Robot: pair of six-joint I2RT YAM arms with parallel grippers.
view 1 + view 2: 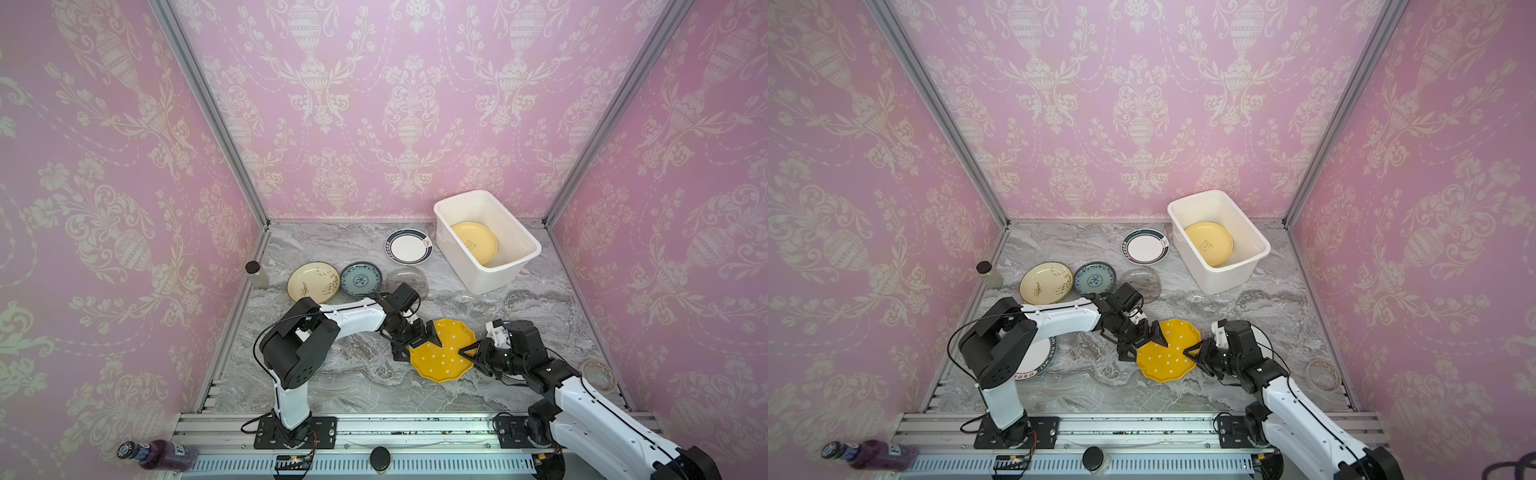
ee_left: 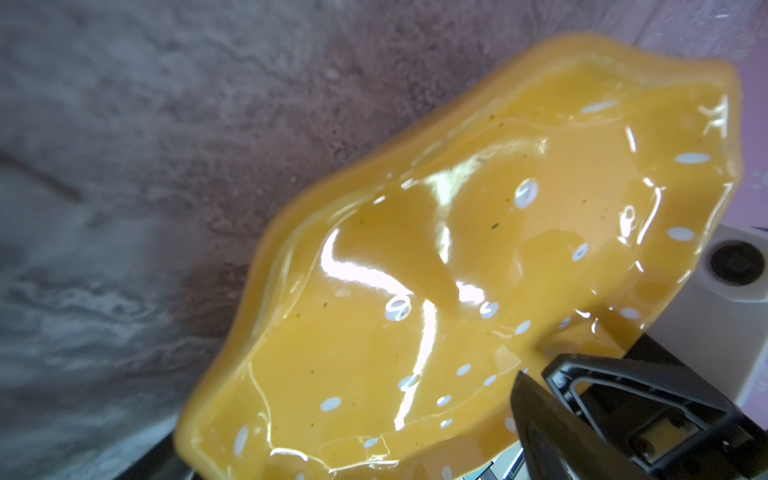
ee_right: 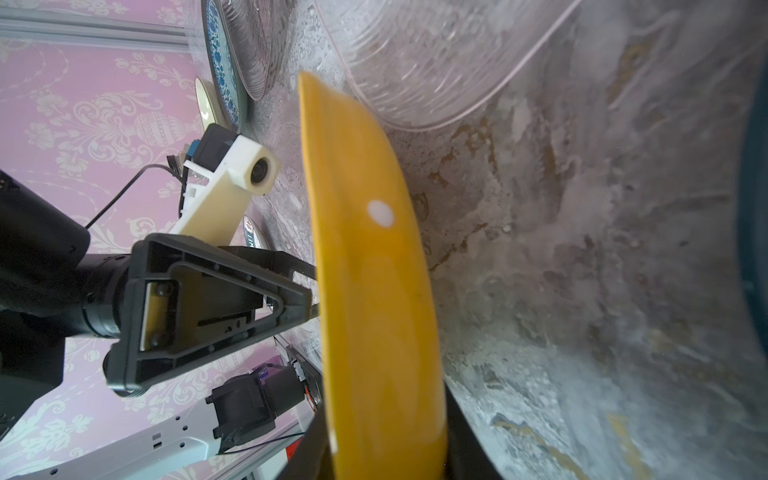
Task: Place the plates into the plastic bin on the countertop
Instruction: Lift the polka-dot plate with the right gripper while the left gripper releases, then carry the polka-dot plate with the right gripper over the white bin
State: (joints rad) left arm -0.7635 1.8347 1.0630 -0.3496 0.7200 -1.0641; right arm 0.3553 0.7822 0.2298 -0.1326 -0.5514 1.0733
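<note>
An orange-yellow scalloped ceramic plate with white dots (image 1: 442, 353) is tilted up off the grey marble-patterned table (image 1: 353, 386), near the front and well apart from the deep white plastic bin (image 1: 494, 278) at the back right. The left hand (image 1: 417, 347) is spread wide and released, straddling one edge. The right hand (image 1: 468, 356) pinches the opposite rim. That grip looks shallow on glossy glaze. The plate could pivot or slip, drop and chip, or strike the clear glass plate (image 3: 415, 62) just beside it.
</note>
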